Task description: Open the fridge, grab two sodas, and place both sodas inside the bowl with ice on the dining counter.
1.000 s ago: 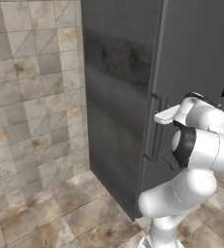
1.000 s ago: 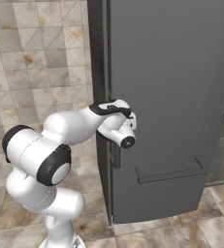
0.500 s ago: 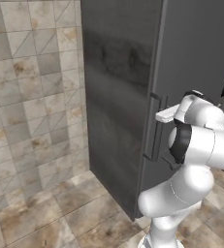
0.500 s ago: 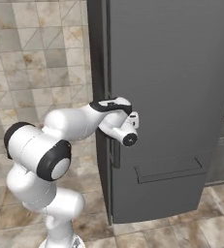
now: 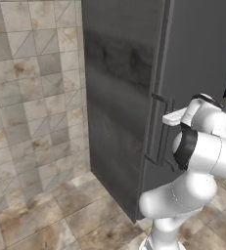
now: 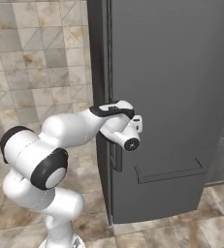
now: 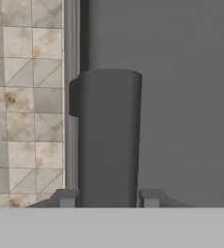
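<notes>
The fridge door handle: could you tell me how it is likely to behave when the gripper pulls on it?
The handle looks like a thick rigid bar, so it probably won't flex. Its smooth dark surface may let the fingertips slide along it. The fridge door is tall, so it likely swings heavily and slowly.

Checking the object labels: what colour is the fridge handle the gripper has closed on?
Dark grey, matching the door; the fridge handle shows best in the hand view.
</notes>
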